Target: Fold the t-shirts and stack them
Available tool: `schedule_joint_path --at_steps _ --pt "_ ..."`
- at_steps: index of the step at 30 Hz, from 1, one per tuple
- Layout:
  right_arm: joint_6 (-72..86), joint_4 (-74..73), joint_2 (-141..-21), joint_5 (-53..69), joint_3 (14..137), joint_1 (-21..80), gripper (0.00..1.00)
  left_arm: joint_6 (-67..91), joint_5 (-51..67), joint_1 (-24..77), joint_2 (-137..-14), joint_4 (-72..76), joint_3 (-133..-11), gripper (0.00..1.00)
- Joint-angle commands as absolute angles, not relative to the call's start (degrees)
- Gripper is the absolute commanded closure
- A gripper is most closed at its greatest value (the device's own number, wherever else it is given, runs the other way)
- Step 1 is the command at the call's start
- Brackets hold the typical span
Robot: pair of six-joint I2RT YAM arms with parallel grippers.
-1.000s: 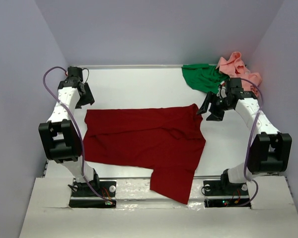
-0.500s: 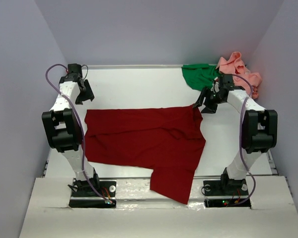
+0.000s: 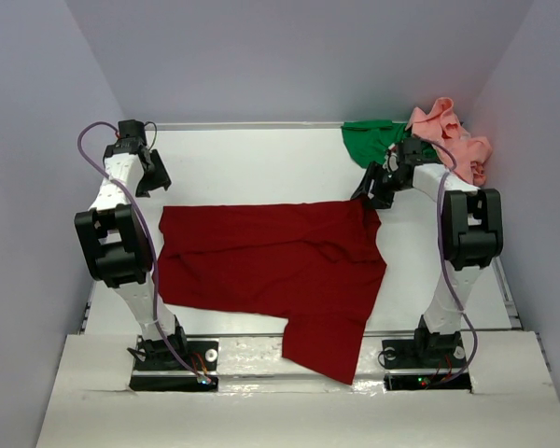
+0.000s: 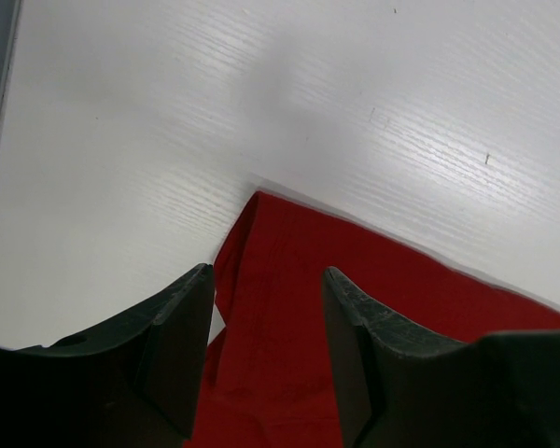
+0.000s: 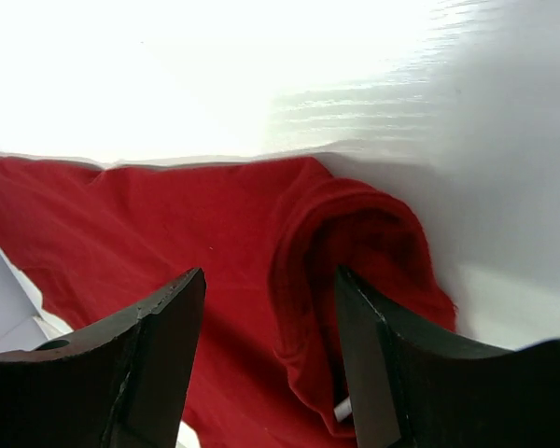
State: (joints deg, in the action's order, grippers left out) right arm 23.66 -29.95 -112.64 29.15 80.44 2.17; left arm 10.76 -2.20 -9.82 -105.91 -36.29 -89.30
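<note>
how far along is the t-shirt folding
Done: the dark red cloth t-shirt lies spread out, unfolded. In hand: left fingers and right fingers open above its far corners. Left: fold it, then the crumpled bright green cloth t-shirt and salmon pink cloth t-shirt, stack.

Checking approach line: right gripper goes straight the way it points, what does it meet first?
Probably the dark red t-shirt, its rolled corner, framed by the open right gripper; depth unclear.

free: bare table (image 3: 261, 168) beyond red t-shirt (image 3: 271, 261) | blocked: green t-shirt (image 3: 373, 145), pink t-shirt (image 3: 445, 129) far-right corner
</note>
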Motion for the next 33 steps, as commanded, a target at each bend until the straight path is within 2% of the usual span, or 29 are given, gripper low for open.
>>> schedule_joint_path --at_steps 1,7,8,11,20,24,26,33 --pt "24.9 -26.4 -114.3 30.8 82.8 3.5 0.39 9.8 -1.1 -10.4 -105.4 -37.4 -90.0 0.41" --pt "25.8 -25.4 -116.0 31.6 82.5 4.7 0.67 9.5 -0.3 -10.9 -105.7 -38.1 -89.2 0.41" --pt "25.9 -25.2 -116.1 31.4 82.5 4.7 0.80 9.5 -0.3 -11.1 -105.8 -38.1 -89.0 0.41" --pt "25.8 -25.2 -116.9 30.8 83.2 4.7 0.98 9.3 -0.3 -11.5 -105.9 -38.3 -88.7 0.41" --pt "25.6 -25.8 -119.1 30.2 87.0 4.7 1.00 9.1 3.3 -12.2 -108.2 -39.0 -87.3 0.42" --pt "25.6 -26.0 -119.3 30.1 87.5 4.7 1.00 9.2 8.3 -12.3 -111.1 -38.8 -85.6 0.53" --pt "25.5 -26.0 -119.2 30.1 87.5 4.7 1.00 9.7 10.5 -12.3 -111.6 -38.6 -85.1 0.55" --pt "25.7 -26.1 -119.1 30.2 87.5 4.7 1.00 9.8 10.0 -12.3 -112.1 -38.8 -83.4 0.53"
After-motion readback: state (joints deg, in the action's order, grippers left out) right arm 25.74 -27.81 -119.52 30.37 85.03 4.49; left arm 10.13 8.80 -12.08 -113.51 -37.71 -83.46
